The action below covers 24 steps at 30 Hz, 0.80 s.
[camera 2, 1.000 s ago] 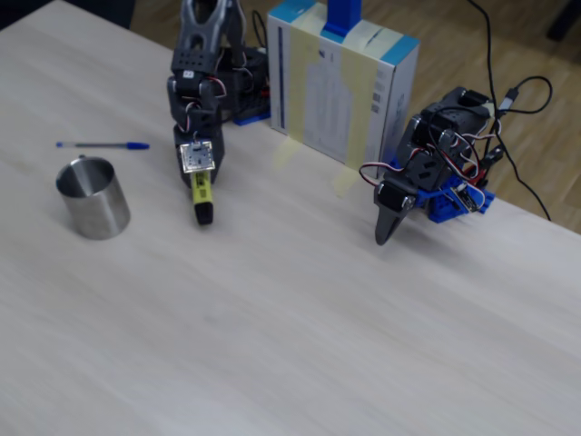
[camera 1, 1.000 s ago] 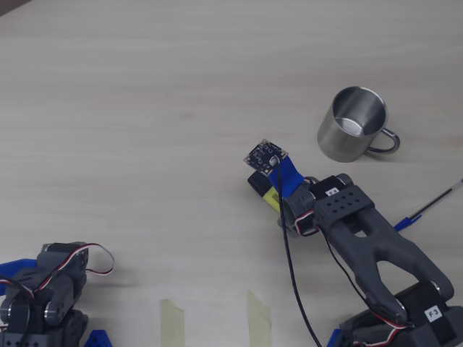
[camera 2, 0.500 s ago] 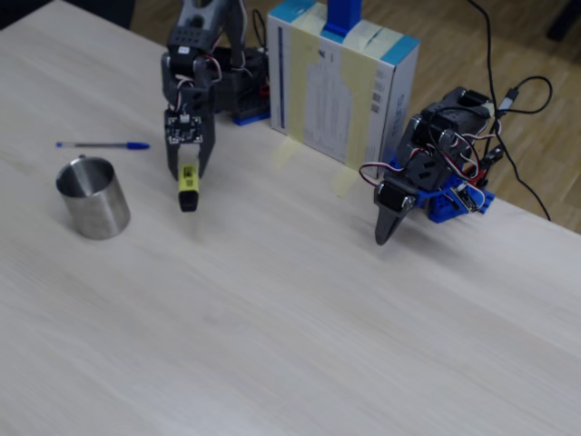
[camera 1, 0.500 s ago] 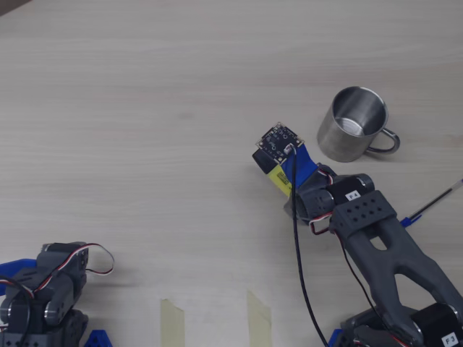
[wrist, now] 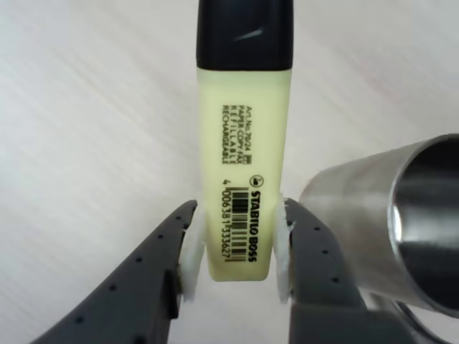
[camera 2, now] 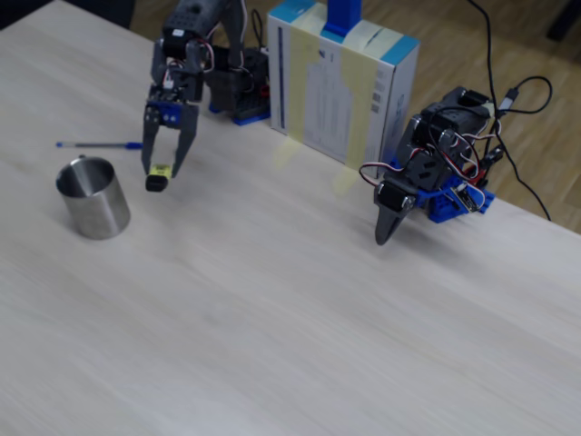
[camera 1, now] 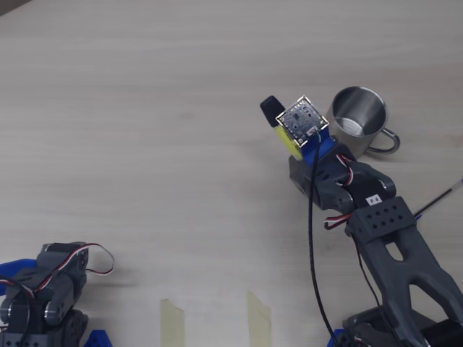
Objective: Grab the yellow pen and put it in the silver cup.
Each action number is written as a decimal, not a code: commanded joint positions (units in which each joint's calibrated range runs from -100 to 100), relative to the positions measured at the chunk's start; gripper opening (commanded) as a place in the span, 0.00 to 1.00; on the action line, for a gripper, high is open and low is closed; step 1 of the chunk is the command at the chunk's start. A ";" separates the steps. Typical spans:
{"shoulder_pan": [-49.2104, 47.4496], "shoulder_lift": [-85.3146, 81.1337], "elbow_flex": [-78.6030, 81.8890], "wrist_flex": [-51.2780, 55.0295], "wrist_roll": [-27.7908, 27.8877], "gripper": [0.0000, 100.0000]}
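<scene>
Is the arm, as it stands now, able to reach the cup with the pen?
Probably yes: the gripper holds the pen right beside the cup, and nothing lies between them.

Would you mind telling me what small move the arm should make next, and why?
Probably shift sideways until the yellow pen hangs over the silver cup: the pincer grips the pen clear of the table, but the cup's mouth lies beside it, not beneath.

The claw (camera 2: 160,169) holds the yellow pen (camera 2: 158,177) aloft beside the silver cup (camera 2: 92,198).
</scene>
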 commanded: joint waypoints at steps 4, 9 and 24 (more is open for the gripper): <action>2.59 -4.84 -0.46 -4.21 -0.17 0.11; 3.77 -6.25 -0.37 -7.86 -0.07 0.11; 10.26 -16.21 14.63 -29.74 -0.17 0.11</action>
